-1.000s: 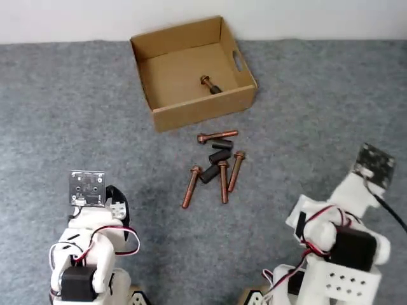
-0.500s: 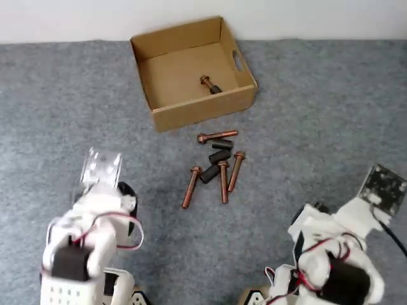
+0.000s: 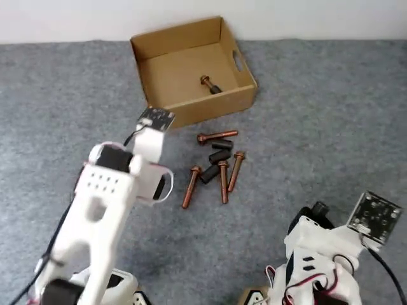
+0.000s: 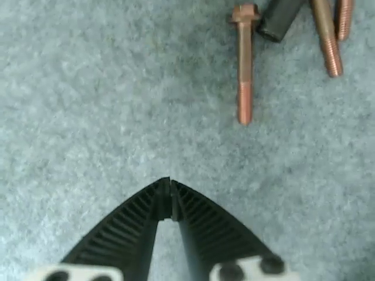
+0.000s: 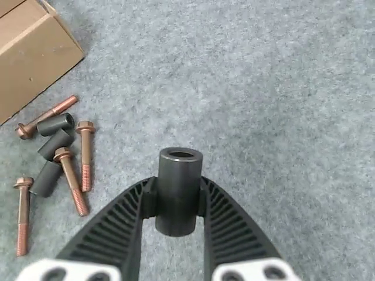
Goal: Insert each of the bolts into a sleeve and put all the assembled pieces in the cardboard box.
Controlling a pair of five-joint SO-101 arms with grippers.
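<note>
Several copper bolts and three black sleeves lie loose on the grey carpet in front of the cardboard box [image 3: 203,109]. One assembled bolt and sleeve [image 3: 210,84] lies inside the box. My left gripper [image 4: 170,190] is shut on nothing, low over the carpet, a short way from the leftmost bolt [image 4: 244,58] [image 3: 191,186]. The left arm [image 3: 114,184] stretches out beside the pile. My right gripper [image 5: 179,193] is shut on an upright black sleeve [image 5: 179,175], well to the right of the pile [image 5: 58,158] and nearer the front edge.
The grey carpet [image 3: 331,114] covers the whole table. The box stands at the back centre with a hand slot in its right wall [image 3: 238,61]. The right arm [image 3: 331,248] is at the front right.
The left arm has risen from its rest at the front left and swung forward and right toward the bolts. The right arm has turned its gripper almost on the spot.
</note>
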